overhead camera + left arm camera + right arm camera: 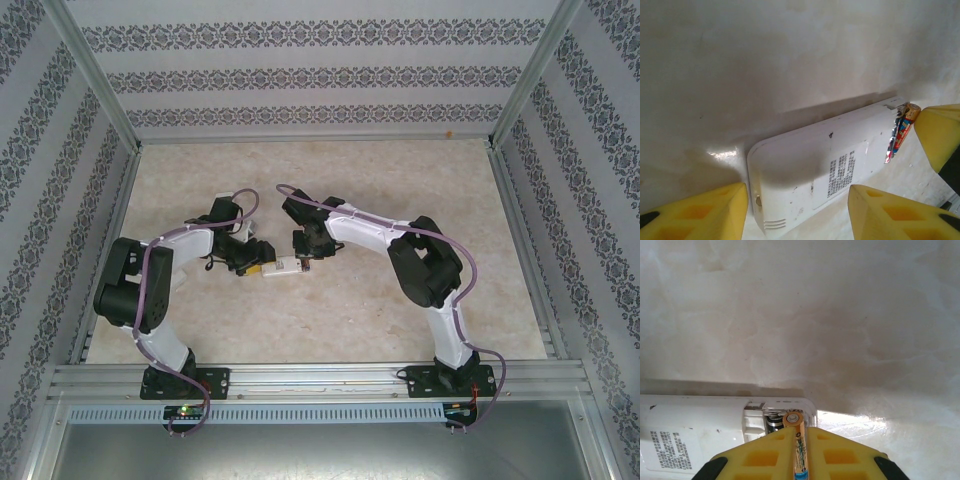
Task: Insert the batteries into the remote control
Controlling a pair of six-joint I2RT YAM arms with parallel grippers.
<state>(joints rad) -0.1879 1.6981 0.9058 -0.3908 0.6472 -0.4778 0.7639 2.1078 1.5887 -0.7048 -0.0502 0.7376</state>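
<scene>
The right gripper (800, 434) is closed on a battery (799, 447), its two yellow pads pinching the slim body along its length so that only the brownish metal end pokes out in front. That end hangs just over the open bay (771, 416) at the end of the white remote (685, 427). Something dark and round, which looks like another cell (772, 425), already lies inside.

The remote lies back-up on the pale table (840, 315), printed label showing. The left gripper (797, 190) has its pads spread wide on either side of the remote's other end. Whether they actually press on the casing I cannot tell.

The battery is probably light, rigid and smooth, so it could roll or twist out of a loose pinch. Holding it along the middle of the barrel, as here, leaves the end free to go in first. The remote is likely a light, hard plastic shell that would skid on this glossy table if pushed, so it is best held by its long side edges, well away from the bay. The spring contact will push back, so the battery needs a slanted, gentle entry.
</scene>
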